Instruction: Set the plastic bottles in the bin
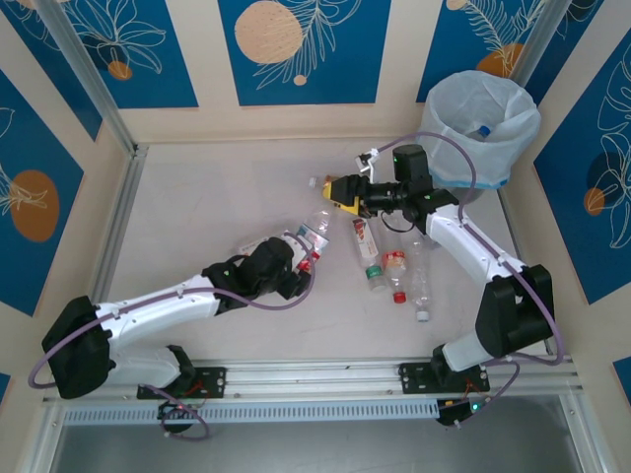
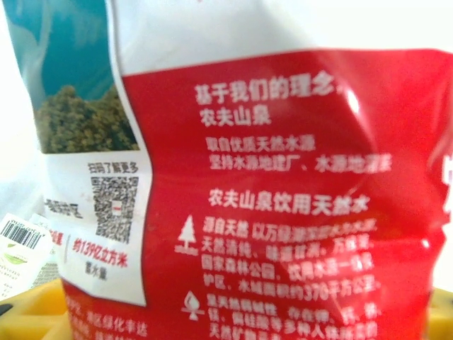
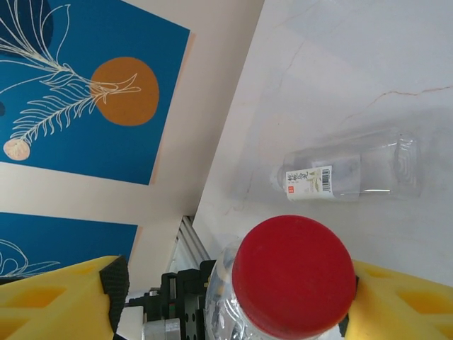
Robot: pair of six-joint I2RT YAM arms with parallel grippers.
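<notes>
Translucent pale plastic lines the round bin [image 1: 478, 163], the largest thing here, which stands at the far right corner of the matt, pale table [image 1: 217, 207]; a blue-capped bottle [image 1: 483, 130] lies inside it. From the right gripper [image 1: 340, 191] the bin lies to the right, near at hand, so the right arm looks much the nearer carrier. The left gripper [image 1: 302, 256] sits mid-table, well apart from the bin

That left gripper is clamped on a red-labelled bottle [image 2: 283, 177], its thin glossy label film creased and printed in white. From above, this bottle's long axis slants up and to the right from the jaws

Between the right gripper's yellow fingers [image 3: 403, 297] sits a red-capped bottle [image 3: 294, 276]: a smooth round cap on a clear, ribbed body. The cap end faces the wrist camera, so I judge the body to run away along the fingers. 1 finger is against the bottle and the other stands off with a gap, so the jaws are apart and not yet clamped

Beyond the fingertips a clear bottle [image 3: 347, 176] with a small white label lies on its side. More loose bottles [image 1: 365, 241] lie between the 2 arms
</notes>
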